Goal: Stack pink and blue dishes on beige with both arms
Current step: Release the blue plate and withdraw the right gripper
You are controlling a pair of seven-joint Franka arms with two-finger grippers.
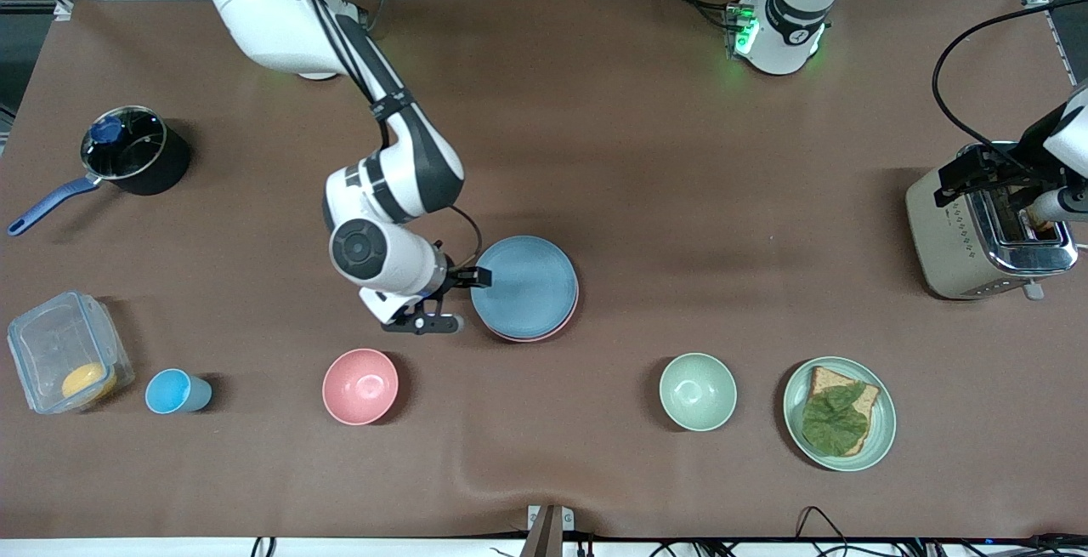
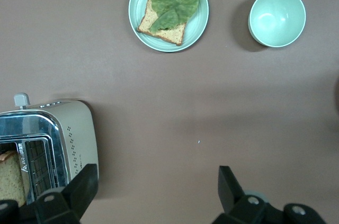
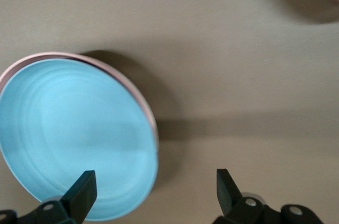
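Observation:
The light blue plate (image 1: 524, 285) lies on the pale pink plate (image 1: 544, 333), of which only a thin rim shows. No beige plate shows; what lies under the stack is hidden. My right gripper (image 1: 452, 300) hangs open at the stack's edge toward the right arm's end of the table, holding nothing. In the right wrist view the blue plate (image 3: 74, 139) with the pink rim (image 3: 114, 70) lies under one finger, and the right gripper (image 3: 153, 189) is spread wide. My left gripper (image 1: 965, 179) waits open over the toaster; the left wrist view shows it (image 2: 156, 192) empty above bare table.
Nearer the camera stand a blue cup (image 1: 174, 391), a deep pink bowl (image 1: 360, 385), a green bowl (image 1: 697, 391) and a green plate with bread and a leaf (image 1: 840, 412). A clear box (image 1: 64, 351), a pot (image 1: 132, 153) and the toaster (image 1: 986, 230) stand at the ends.

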